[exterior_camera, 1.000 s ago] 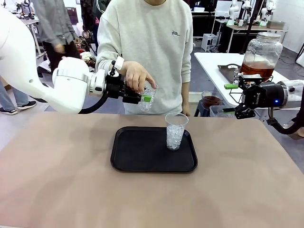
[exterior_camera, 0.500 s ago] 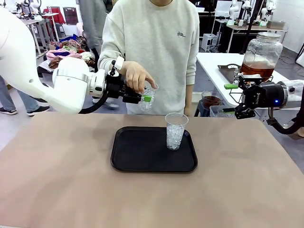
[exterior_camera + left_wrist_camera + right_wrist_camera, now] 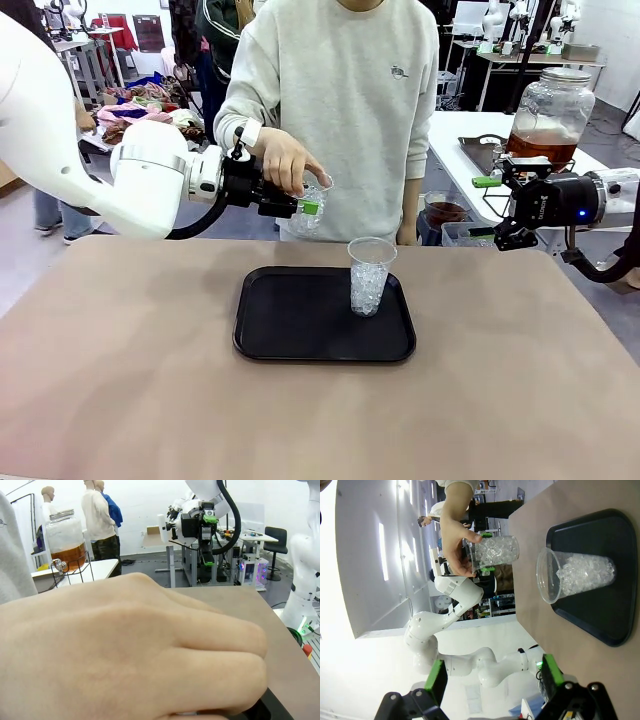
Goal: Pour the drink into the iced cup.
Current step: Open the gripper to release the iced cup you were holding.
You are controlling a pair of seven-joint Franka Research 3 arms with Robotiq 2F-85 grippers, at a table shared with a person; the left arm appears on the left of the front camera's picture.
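The drink (image 3: 543,146) is amber liquid in a big glass jar on the white side table at the right, also seen as the drink (image 3: 66,556) in the left wrist view. One iced cup (image 3: 369,277) stands upright at the right of the black tray (image 3: 290,320). A second clear cup of ice (image 3: 313,222) hangs above the table's far edge. My left gripper (image 3: 308,207) is shut on its side, and the person's hand (image 3: 288,160) grips its rim from above. My right gripper (image 3: 497,210) hovers open and empty beside the side table, its green pads (image 3: 436,679) wide apart.
A small cup of dark brown liquid (image 3: 443,211) sits between the person and the side table. The person stands at the far edge. In the left wrist view the person's hand (image 3: 125,650) covers my own fingers. Brown tabletop (image 3: 130,380) lies around the tray.
The person's body has shifted slightly to the right. Both grippers, the held cup and the cup on the tray have stayed where they were.
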